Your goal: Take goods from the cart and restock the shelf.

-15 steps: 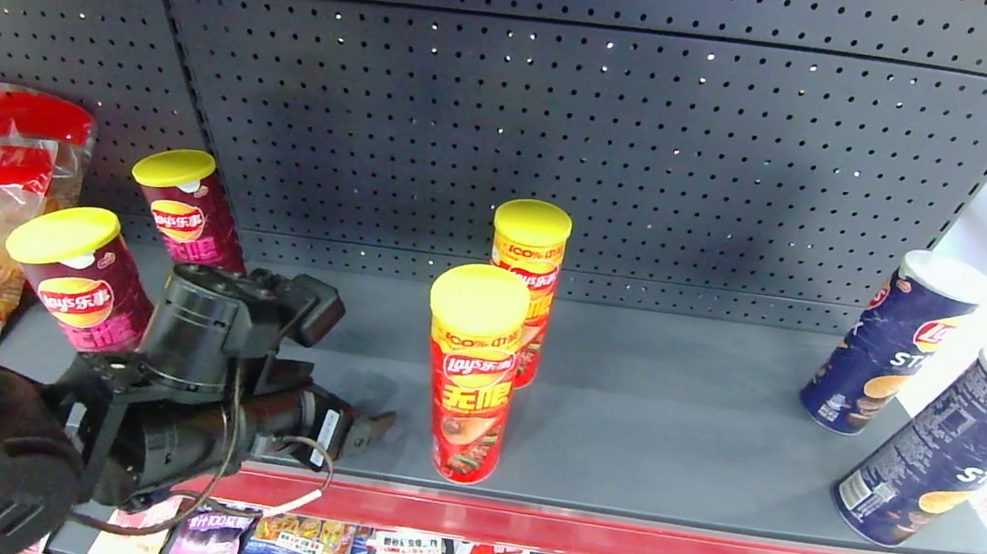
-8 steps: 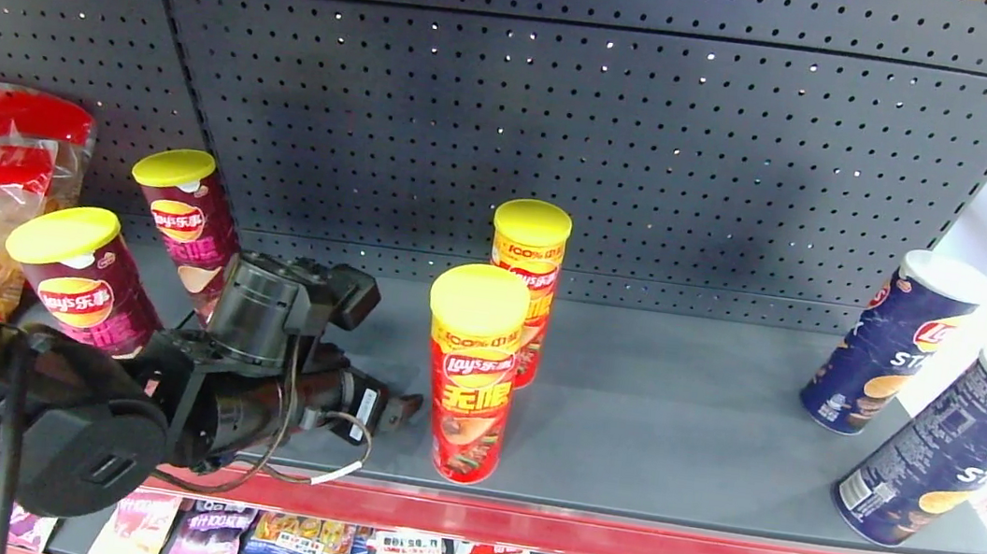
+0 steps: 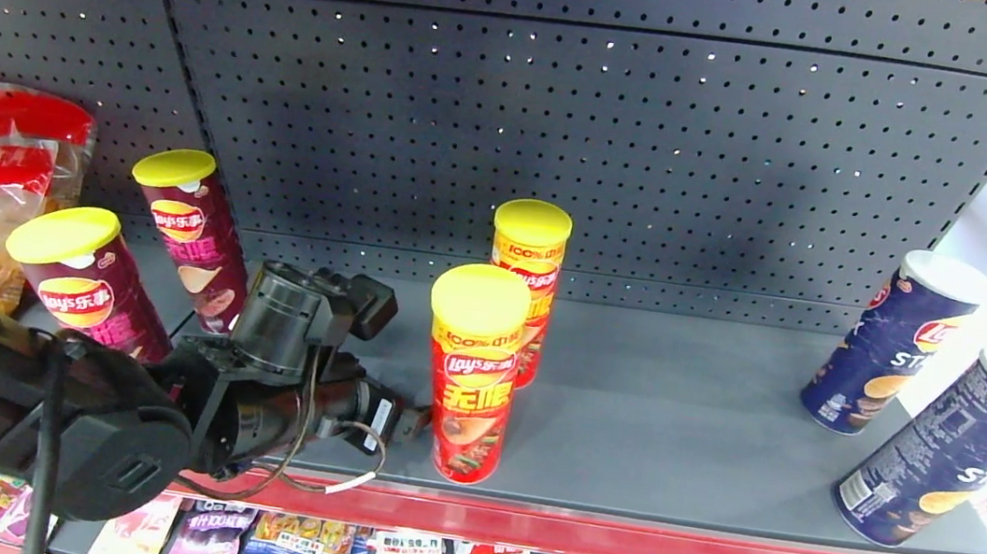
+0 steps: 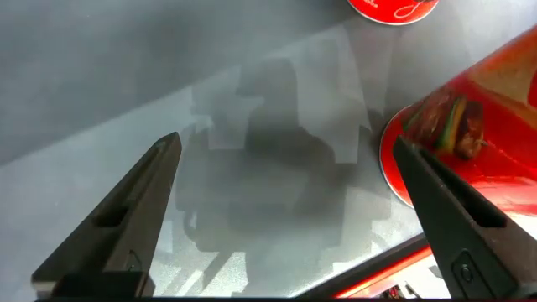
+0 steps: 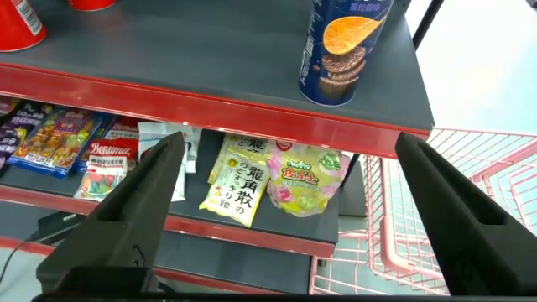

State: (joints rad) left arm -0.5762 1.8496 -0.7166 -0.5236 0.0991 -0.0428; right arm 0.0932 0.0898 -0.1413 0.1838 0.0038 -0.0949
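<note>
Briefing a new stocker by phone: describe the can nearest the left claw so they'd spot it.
On the grey shelf with the red front edge, two red, yellow-lidded cans stand mid-shelf. It is the front can, by the edge; its twin stands behind.

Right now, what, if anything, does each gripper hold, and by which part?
Nothing. The left gripper is open beside the front red can; the right gripper is open, empty.

Even, fairly bright light on the shelf deck (image 3: 675, 412). Far right of the head view is blown out white; the blue cans (image 3: 895, 345) lose their lids in the glare. Dim pegboard back (image 3: 567, 135), soft shadow patches. Under the left gripper (image 4: 285, 144), a diffuse shadow on the deck. Blue cans and maroon cans (image 3: 78, 287) lean outward: edge distortion.
</note>
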